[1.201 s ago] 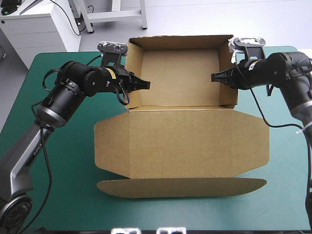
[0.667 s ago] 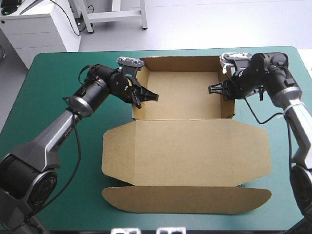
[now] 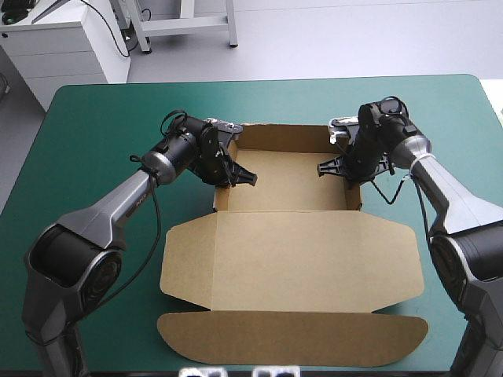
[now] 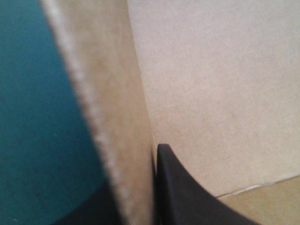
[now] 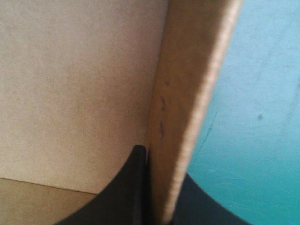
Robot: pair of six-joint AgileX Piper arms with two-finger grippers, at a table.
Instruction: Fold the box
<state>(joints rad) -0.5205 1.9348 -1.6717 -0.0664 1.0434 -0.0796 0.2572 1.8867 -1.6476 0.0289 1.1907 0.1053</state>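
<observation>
Left hand [image 3: 240, 176], right hand [image 3: 334, 166]: box [image 3: 291, 251] walls

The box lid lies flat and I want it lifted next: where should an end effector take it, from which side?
Probably the side flaps of the box's lid, approached from the table's left and right edges: they jut beyond the tray walls, with free edges to slide a finger under.

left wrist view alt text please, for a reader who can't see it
The left gripper is shut on the box, pinching its raised side wall: one black finger lies inside the tray, the other outside over the teal-green cover. Brown board fills most of the view.
</observation>
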